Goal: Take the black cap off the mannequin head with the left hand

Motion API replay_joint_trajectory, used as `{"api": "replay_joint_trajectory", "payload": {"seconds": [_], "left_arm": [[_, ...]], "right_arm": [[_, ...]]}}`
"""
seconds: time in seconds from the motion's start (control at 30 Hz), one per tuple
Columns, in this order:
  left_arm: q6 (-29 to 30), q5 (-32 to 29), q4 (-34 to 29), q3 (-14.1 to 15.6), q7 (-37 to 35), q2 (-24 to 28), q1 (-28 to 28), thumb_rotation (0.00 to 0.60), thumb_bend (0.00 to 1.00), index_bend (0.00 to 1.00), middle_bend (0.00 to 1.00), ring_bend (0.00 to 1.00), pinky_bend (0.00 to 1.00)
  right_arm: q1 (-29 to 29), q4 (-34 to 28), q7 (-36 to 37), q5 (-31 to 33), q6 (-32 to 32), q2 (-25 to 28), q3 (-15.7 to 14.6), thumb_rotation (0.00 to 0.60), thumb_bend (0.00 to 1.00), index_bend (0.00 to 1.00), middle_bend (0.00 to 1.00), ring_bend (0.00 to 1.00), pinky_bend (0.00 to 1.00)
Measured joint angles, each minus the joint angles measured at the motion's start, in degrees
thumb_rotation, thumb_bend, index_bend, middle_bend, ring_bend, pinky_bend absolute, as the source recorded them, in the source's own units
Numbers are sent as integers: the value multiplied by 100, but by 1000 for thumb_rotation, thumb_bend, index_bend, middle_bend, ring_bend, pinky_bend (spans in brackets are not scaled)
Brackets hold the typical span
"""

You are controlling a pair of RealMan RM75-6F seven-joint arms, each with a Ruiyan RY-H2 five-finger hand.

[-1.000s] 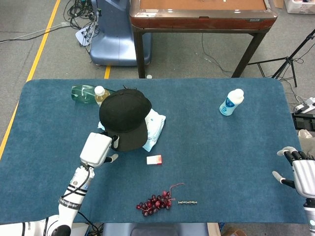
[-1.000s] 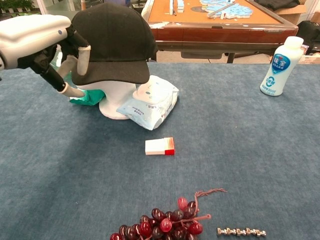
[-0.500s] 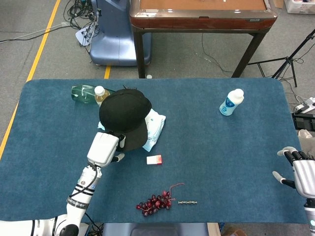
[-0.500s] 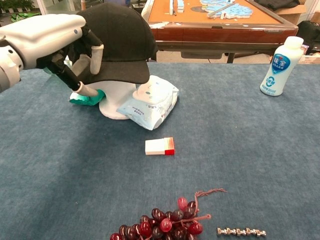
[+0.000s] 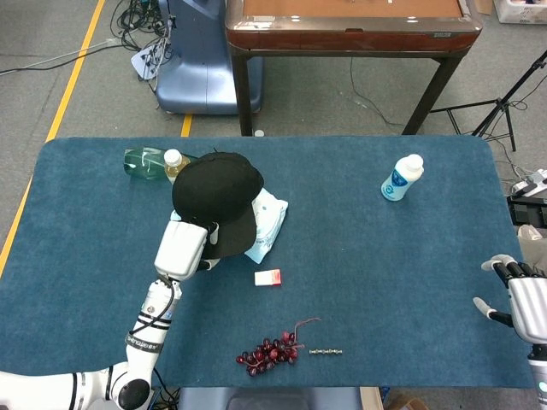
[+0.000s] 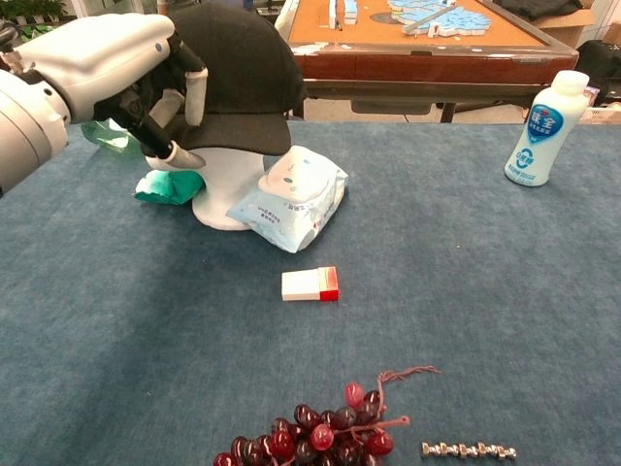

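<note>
The blue table is carrying everything, and the white mannequin head is standing toward its left rear part; all places below are taken from that head. The black cap is sitting on top of the head, not yet lifted, with its brim pointing toward the robot and a little to the right, so its long axis is running front to back.

The left hand is reaching in at the cap's left-front edge, right against the brim side. Its fingers are lying over the top of the brim while the thumb is pointing in underneath, near the head's neck; whether they are actually pinching the fabric is not clear from either view. The cap is lying just up and to the right of this hand, so a lift looks like the move being set up.

The right hand is resting far off to the right of the head, fingers apart and holding nothing, clearly the farther hand.

A wipes packet is leaning against the head's right-front side.
</note>
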Motion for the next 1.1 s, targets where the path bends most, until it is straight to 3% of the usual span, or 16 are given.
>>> {"api": "replay_joint_trajectory", "payload": {"seconds": [0.2, 0.53, 0.77, 1.1], "left_arm": [[126, 231, 263, -9, -440, -87, 25, 600, 0, 475, 830, 587, 738], [141, 675, 443, 137, -893, -34, 53, 600, 16, 477, 831, 590, 741], [193, 950, 707, 228, -1154, -34, 91, 600, 257, 500, 833, 595, 743], [195, 1098, 774, 275, -1216, 31, 137, 600, 520, 554, 832, 594, 745]], "right_arm": [[12, 0, -36, 17, -27, -19, 3, 600, 67, 393, 352, 419, 680], [17, -3, -41, 35, -39, -26, 8, 600, 67, 393, 352, 419, 680], [19, -7, -44, 52, -49, -24, 11, 600, 68, 393, 353, 419, 680], [37, -10, -78, 89, -95, -32, 16, 600, 68, 393, 353, 419, 680]]}}
